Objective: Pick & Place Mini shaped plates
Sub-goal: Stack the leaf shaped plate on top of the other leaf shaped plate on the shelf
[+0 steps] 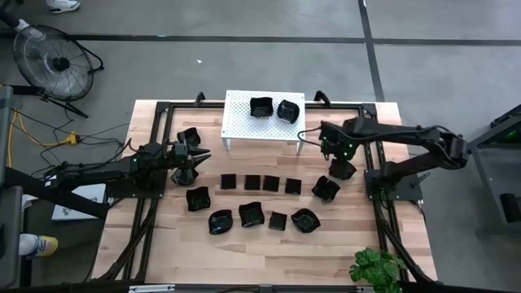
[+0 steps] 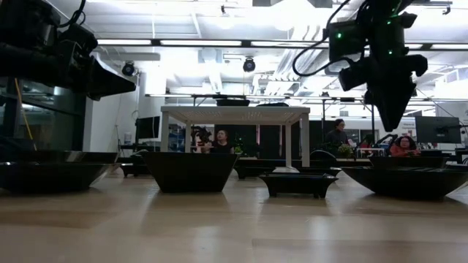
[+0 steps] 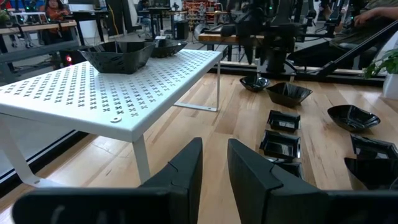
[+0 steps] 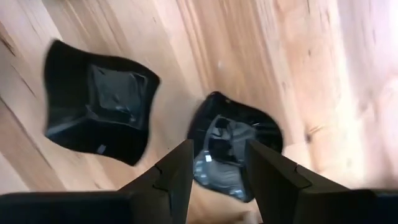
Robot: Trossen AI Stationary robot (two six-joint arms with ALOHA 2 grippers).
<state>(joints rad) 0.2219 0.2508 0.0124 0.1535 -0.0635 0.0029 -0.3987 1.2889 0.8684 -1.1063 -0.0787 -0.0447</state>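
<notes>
Several glossy black mini plates lie on the wooden table (image 1: 163, 244): flat squares in a row (image 1: 252, 182), and wavy-rimmed ones (image 1: 250, 215) nearer the front. Two more (image 1: 260, 106) sit on the white perforated stand (image 1: 244, 122). My right gripper (image 4: 217, 158) is open and points down. It hovers above a rounder plate (image 4: 236, 143), (image 1: 342, 169) by the table's right side, with a wavy plate (image 4: 96, 112) beside it. My left gripper (image 3: 214, 155) is open and empty. It lies level near the table's left side (image 1: 198, 155), pointing toward the stand and the row.
Black frame rails (image 1: 155, 138) run along the table's left and right sides. More plates (image 1: 189, 137) lie close around the left gripper. A potted plant (image 1: 376, 267) stands at the near right corner and a fan (image 1: 53, 61) on the floor. People sit in the room behind (image 2: 219, 139).
</notes>
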